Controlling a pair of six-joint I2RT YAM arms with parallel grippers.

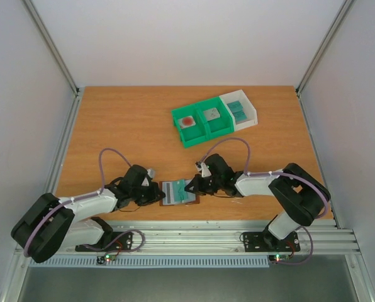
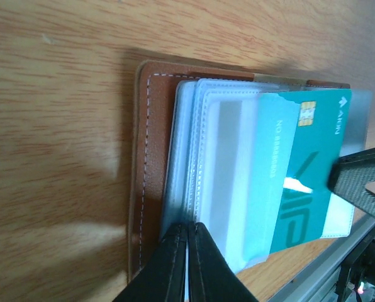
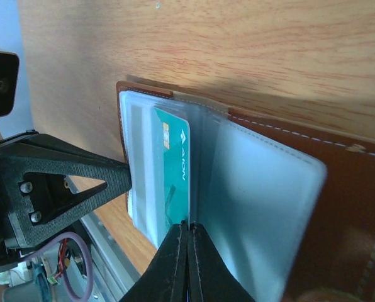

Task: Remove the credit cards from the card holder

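Note:
The brown leather card holder [image 1: 175, 192] lies open on the wood near the front edge, between both arms. My left gripper [image 2: 189, 226] is shut on the near edge of its clear pocket sleeves [image 2: 222, 157], pinning the card holder [image 2: 151, 157] down. A teal credit card [image 2: 310, 176] sticks partway out of a sleeve toward the right. My right gripper [image 3: 189, 224] is shut on the right edge of that teal credit card [image 3: 175, 167], beside the card holder's grey-blue inner panel [image 3: 257, 201]. In the top view the left gripper [image 1: 158, 194] and right gripper [image 1: 191, 186] are at opposite sides of the holder.
A green bin [image 1: 202, 123] with a red-spotted tile and a grey tile stands at the back centre. A white bin [image 1: 252, 111] joined to it holds teal cards [image 1: 238, 111]. The aluminium rail [image 1: 194, 238] runs just in front of the card holder's near side.

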